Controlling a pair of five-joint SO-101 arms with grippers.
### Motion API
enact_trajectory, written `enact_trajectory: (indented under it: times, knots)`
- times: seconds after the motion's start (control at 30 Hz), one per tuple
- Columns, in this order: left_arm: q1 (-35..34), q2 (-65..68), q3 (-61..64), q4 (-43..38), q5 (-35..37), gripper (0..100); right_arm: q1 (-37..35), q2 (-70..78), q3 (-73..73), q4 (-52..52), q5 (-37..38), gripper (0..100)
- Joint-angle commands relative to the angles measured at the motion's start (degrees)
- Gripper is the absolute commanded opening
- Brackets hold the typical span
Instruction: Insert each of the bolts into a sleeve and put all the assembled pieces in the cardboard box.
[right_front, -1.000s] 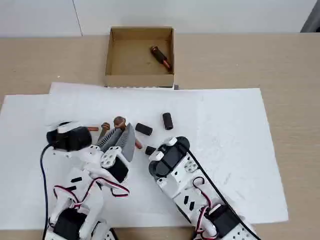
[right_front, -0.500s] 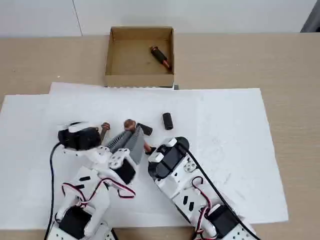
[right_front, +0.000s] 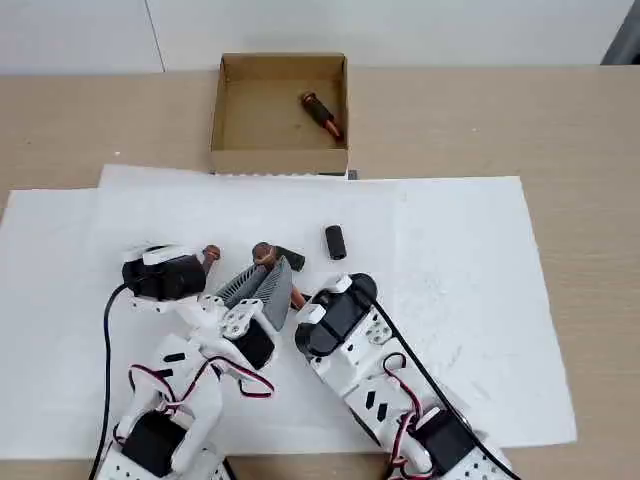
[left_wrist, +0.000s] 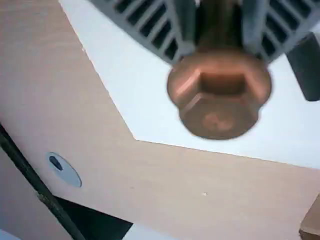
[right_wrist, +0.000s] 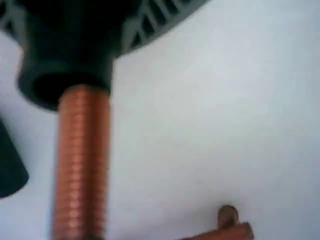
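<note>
The left end effector grasps a bolt (head toward 11 o'clock), thread meeting the right end effector's clenched sleeve.

I see the open cardboard box holding one assembled piece, lying diagonally near its right wall. A hex-headed copper bolt is held with its threaded end at the mouth of a black sleeve. A spare sleeve and a second bolt sit on the paper.
</note>
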Motion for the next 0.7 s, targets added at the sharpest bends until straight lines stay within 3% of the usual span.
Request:
enact_trajectory:
  times: [0.0,0.37,0.67]
  knots:
    - [0.4,-0.6,0.1,-2.1,1.1,1,-0.5,-0.7,-3.3,-1.5,-0.3,0.4]
    - [0.5,-0.6,0.4,-1.9,1.0,1,-0.5,-0.7,-3.3,-1.5,-0.3,0.4]
    - [9.8,-0.6,0.4,7.3,-2.0,1,-0.5,-0.7,-3.3,-1.5,-0.3,0.4]
